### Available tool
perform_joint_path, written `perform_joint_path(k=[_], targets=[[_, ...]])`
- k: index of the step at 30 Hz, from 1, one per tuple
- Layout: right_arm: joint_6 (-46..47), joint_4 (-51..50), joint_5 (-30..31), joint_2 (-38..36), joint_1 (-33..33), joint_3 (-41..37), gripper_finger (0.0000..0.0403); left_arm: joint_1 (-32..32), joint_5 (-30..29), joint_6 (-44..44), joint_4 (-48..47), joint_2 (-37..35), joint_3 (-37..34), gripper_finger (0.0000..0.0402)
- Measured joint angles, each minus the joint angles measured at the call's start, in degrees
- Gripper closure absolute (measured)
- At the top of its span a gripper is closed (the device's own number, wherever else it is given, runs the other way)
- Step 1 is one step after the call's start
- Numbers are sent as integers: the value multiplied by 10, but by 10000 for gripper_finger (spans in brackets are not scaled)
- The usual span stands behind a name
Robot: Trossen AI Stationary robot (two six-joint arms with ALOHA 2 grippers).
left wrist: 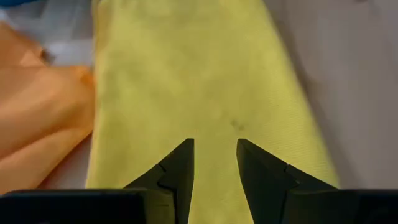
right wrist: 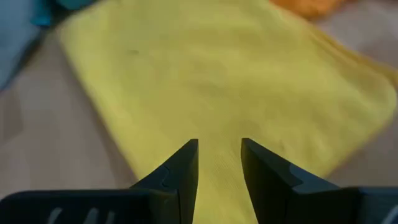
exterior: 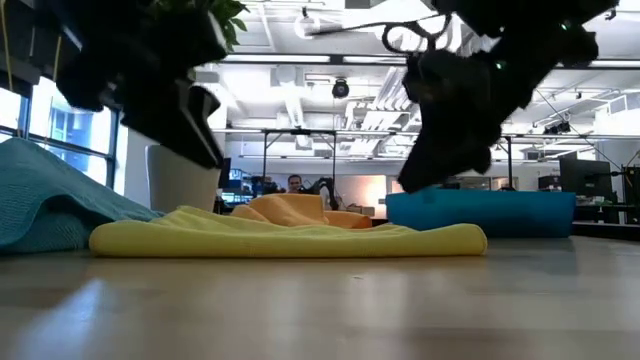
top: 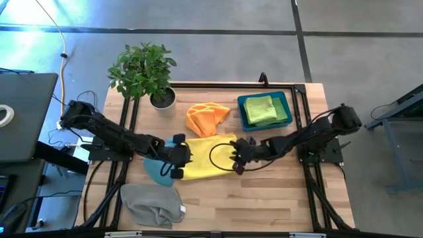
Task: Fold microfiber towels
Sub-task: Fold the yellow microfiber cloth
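Wooden tabletop [top: 264, 198] carries my work: nearest, the grey towel [top: 152, 203]. Beyond it lies the yellow towel [top: 201, 158], flat, with my left gripper [top: 177, 158] and right gripper [top: 236, 158] above its opposite ends, each slightly parted, empty, likely lining up a fold. Past the yellow one sit the orange towel [top: 206, 118] and blue bin [top: 285, 120].

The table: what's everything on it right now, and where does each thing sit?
Yellow towel: one, flat at centre, between both arms.
Orange towel: one, crumpled, behind the yellow one.
Blue towel: one, teal-blue, at the yellow towel's left end, partly under the left arm.
Grey towel: one, bunched, front left.
Green towels: at least two, lime on darker green, folded inside the bin.
Bin: one, blue, back right.
Plant: one, green, white pot, back left.
Left gripper: dark, fingers open over the yellow towel's left end.
Right gripper: dark, fingers open over its right end.
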Motion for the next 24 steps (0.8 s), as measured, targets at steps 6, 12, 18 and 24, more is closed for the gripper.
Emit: perform_joint_path(k=[6, 12, 18, 24], targets=[[34, 0, 18, 61, 10, 20, 289, 1, -44, -53, 4, 6, -40, 291], [43, -63, -5, 100, 10, 47, 289, 0, -42, -90, 45, 8, -78, 291], [73, -213, -3, 97, 11, 76, 289, -1, -32, -96, 130, 8, -106, 291], [73, -355, -3, 98, 14, 117, 289, -1, -34, -104, 166, 16, -115, 291]])
